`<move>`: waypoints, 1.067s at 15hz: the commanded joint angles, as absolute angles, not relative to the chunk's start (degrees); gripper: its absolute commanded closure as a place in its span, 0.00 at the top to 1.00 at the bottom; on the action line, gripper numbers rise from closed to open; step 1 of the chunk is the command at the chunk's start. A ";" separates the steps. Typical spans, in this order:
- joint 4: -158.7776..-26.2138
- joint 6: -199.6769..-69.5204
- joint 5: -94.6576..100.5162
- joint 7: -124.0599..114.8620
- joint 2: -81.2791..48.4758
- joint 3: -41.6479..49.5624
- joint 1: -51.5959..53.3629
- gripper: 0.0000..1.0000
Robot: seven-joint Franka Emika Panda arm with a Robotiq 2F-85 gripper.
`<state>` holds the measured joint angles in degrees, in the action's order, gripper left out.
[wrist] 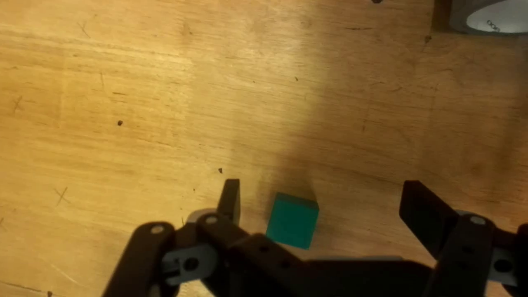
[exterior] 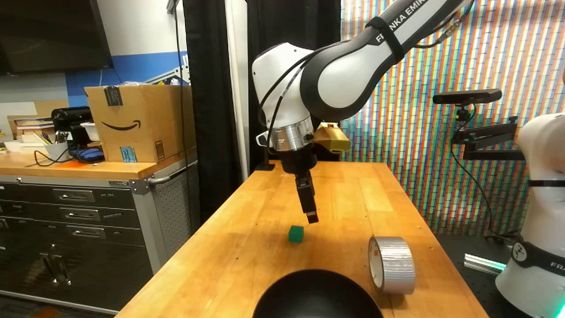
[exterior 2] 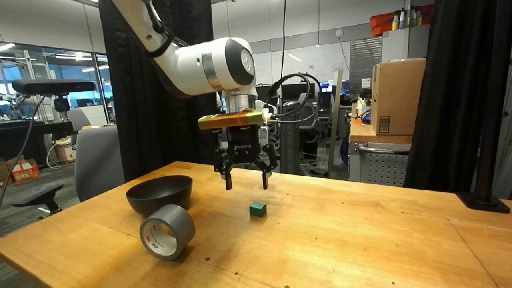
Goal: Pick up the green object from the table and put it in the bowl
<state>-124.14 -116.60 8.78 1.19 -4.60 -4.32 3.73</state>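
Observation:
The green object, a small cube (exterior: 295, 234), rests on the wooden table (exterior: 353, 194). It also shows in an exterior view (exterior 2: 258, 209) and in the wrist view (wrist: 293, 221). My gripper (exterior 2: 247, 187) is open and empty, pointing down above the table near the cube. In the wrist view the cube appears between the spread fingers (wrist: 322, 183), nearer the left one, its lower corner partly covered by the gripper linkage. The black bowl (exterior: 318, 296) stands on the table and also shows in an exterior view (exterior 2: 160, 196). It is out of the wrist view.
A silver-grey tape roll (exterior: 395, 266) lies on its side beside the bowl. It also shows in an exterior view (exterior 2: 170, 232) and at the wrist view's top right corner (wrist: 495, 16). A dark post base (exterior 2: 483, 203) stands at the table's far end.

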 commanded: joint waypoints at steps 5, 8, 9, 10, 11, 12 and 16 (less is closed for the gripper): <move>-120.87 -118.18 10.10 0.23 -8.97 -4.45 4.77 1.00; -120.13 -118.86 9.59 1.26 -10.27 -4.02 4.32 1.00; -120.41 -119.54 9.55 1.83 -10.33 -3.61 3.91 1.00; -120.18 -119.80 9.44 2.13 -10.67 -3.40 3.74 1.00; -119.89 -120.06 9.61 2.31 -11.03 -3.08 3.49 1.00; -119.76 -120.30 9.60 2.49 -11.16 -2.89 3.33 1.00; -118.83 -120.68 10.30 2.29 -12.26 -2.23 3.15 1.00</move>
